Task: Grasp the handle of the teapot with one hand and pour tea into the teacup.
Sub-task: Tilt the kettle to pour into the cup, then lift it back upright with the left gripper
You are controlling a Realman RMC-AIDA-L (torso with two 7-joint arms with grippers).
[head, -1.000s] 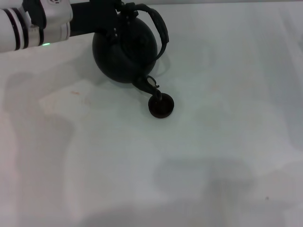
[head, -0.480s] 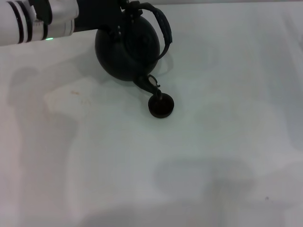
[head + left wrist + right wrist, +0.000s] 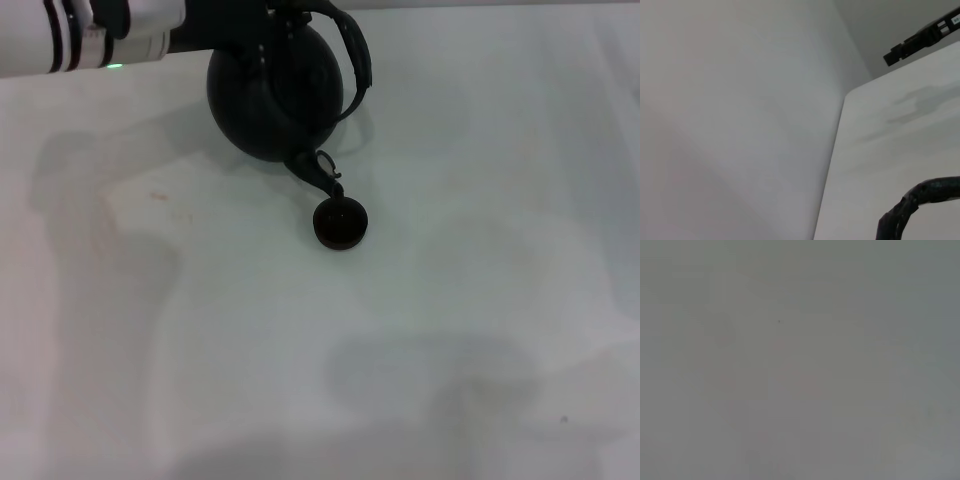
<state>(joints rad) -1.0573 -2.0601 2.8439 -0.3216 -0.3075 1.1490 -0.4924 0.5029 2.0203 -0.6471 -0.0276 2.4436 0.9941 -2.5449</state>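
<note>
The black teapot point(image 3: 275, 95) hangs tilted at the back left of the white table in the head view, its spout point(image 3: 316, 173) pointing down just behind the rim of the small dark teacup point(image 3: 340, 222). My left gripper point(image 3: 268, 18) reaches in from the left and is shut on the arched handle point(image 3: 355, 60) at the top of the pot. A piece of the handle also shows in the left wrist view point(image 3: 920, 197). The right gripper is out of view.
The white table point(image 3: 420, 340) spreads in front of and to the right of the cup. The left wrist view shows the table's edge point(image 3: 837, 165) against a grey wall, with a black bar point(image 3: 920, 40) beyond. The right wrist view shows only a blank grey surface.
My left arm and the teapot have moved slightly right and towards the back. The spout tip has drawn back from over the cup to its far rim. The cup has not moved.
</note>
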